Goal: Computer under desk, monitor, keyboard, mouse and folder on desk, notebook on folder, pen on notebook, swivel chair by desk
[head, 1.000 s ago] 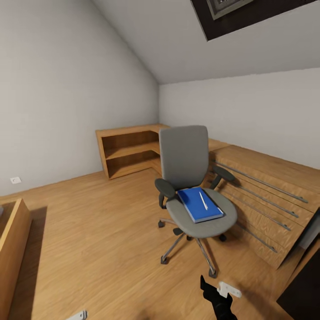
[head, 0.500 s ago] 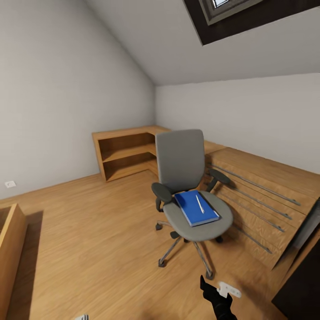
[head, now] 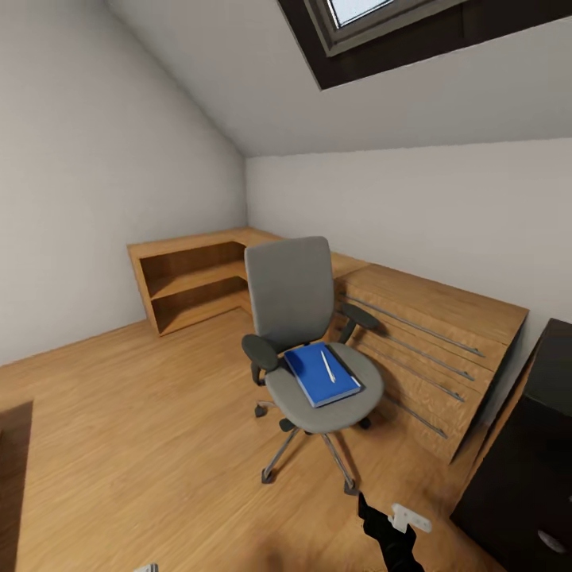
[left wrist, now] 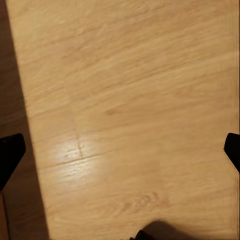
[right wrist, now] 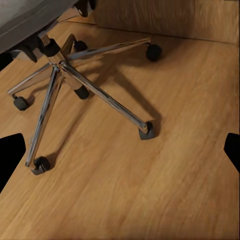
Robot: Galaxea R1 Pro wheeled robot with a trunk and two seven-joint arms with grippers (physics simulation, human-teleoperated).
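Head view: over the last second the whole picture has slid left and down, so we read it as the camera turning right, not the furniture moving. The grey upholstered swivel chair (head: 306,349) on its chrome star base sits mid-floor, beside the light wooden drawer chest (head: 433,349) with long silver rails. On its seat lies the flat bright blue folder (head: 321,374), with the thin white pen (head: 326,365) resting on top of it; no notebook that we can make out. More in view at the right edge: a black desk (head: 528,469) corner with one round silver knob low down. More of the skylight window (head: 357,12) shows up top. Our right gripper (head: 388,534) pokes in at the bottom edge, holding nothing.

Left wrist view: just bare wooden floor (left wrist: 130,100); both dark fingertips (left wrist: 10,152) sit at opposite edges, so the left pincer is spread wide and empty.

Right wrist view: the chair's chrome legs and casters are near, fingertips (right wrist: 11,150) wide apart, nothing between.

We judge we are lining up chair and desk together; next comes closing in on the folder.
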